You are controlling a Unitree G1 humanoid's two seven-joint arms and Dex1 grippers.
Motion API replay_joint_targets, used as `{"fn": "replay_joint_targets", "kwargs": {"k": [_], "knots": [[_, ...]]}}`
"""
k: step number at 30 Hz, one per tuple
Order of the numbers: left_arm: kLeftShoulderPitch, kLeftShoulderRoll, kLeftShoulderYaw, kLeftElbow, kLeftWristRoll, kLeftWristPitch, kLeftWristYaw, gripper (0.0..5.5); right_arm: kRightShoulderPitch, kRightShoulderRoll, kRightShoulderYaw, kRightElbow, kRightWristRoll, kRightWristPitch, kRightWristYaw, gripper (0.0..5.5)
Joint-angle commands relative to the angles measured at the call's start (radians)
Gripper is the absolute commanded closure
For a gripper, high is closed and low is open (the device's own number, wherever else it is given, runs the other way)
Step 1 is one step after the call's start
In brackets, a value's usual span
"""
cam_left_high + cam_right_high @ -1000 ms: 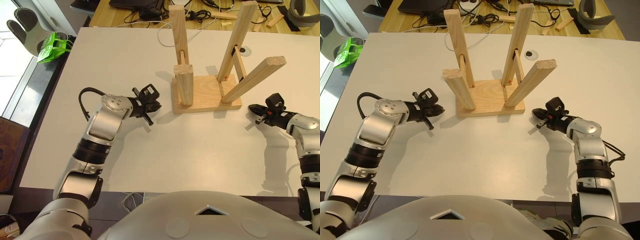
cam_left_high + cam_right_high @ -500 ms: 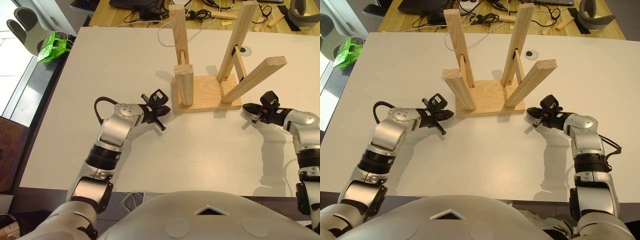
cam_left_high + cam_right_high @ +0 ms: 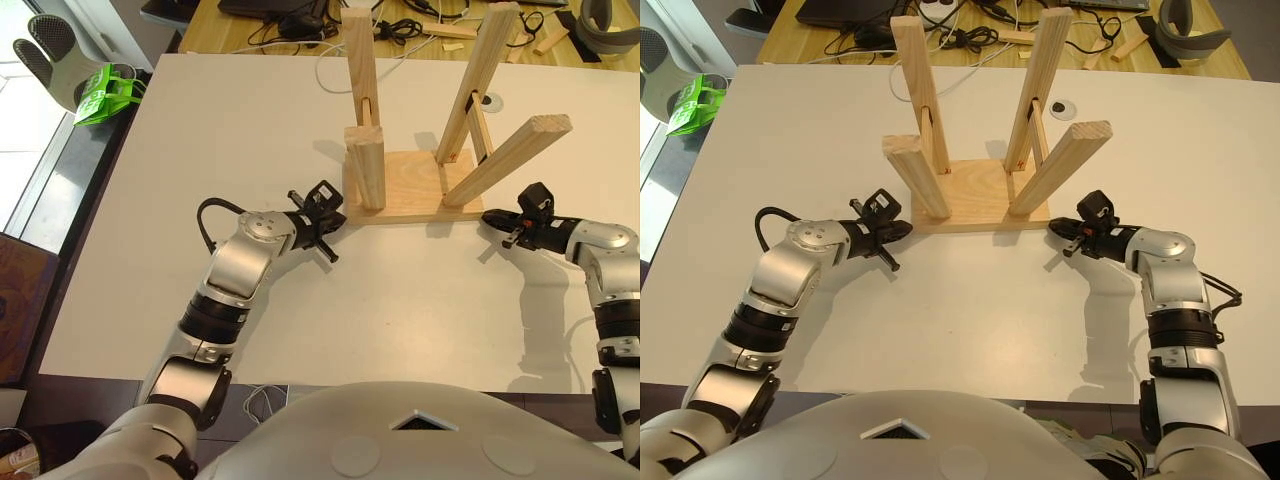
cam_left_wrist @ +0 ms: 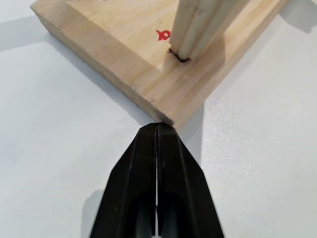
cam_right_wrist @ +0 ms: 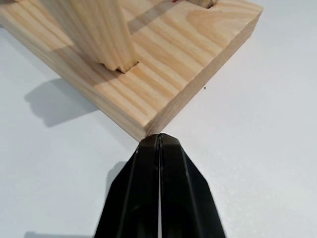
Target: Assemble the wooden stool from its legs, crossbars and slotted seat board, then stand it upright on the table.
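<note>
- The stool (image 3: pixel 420 130) is seen upside down at the far centre of the white table (image 3: pixel 200 140). Its seat board (image 3: pixel 410 195) lies flat on the surface, with four legs (image 3: pixel 359 60) pointing up.
- The two far legs are set near vertical. The two near legs are splayed toward the camera, the right one tilted hard outward.
- The crossbars (image 3: pixel 479 132) are pale wooden bars joining the near and far legs on each side.
- In the wrist views the leg tops are cut off.
- Material is pale pine with clear grain, square-cut with sharp corners. The legs are seated in rectangular sockets, and a red mark (image 4: pixel 163 34) is drawn beside one socket.
- The left gripper (image 4: pixel 156 131) has black tapered fingers pressed together, with nothing held. Its tip is placed at the board's near-left corner; contact cannot be confirmed.
- The right gripper (image 5: pixel 159 140) is likewise clenched and empty. Its tip is set against, or just short of, the near-right corner.
- Beyond the table, a wooden desk (image 3: pixel 230 30) with cables (image 3: pixel 300 22) is seen. A green object (image 3: pixel 108 92) is seen off the table's left edge.
</note>
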Motion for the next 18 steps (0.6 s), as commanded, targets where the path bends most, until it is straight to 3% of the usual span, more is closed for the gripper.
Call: {"fn": "replay_joint_targets", "kwargs": {"k": [1, 18], "knots": [[0.016, -0.027, -0.002, -0.043, -0.055, 0.012, -0.025, 5.49, 0.018, -0.004, -0.003, -0.099, 0.073, 0.071, 0.078, 5.50], [0.049, 0.011, 0.086, -0.153, -0.199, 0.089, -0.097, 5.49, 0.100, -0.041, -0.035, -0.316, 0.163, 0.218, 0.130, 5.50]]}}
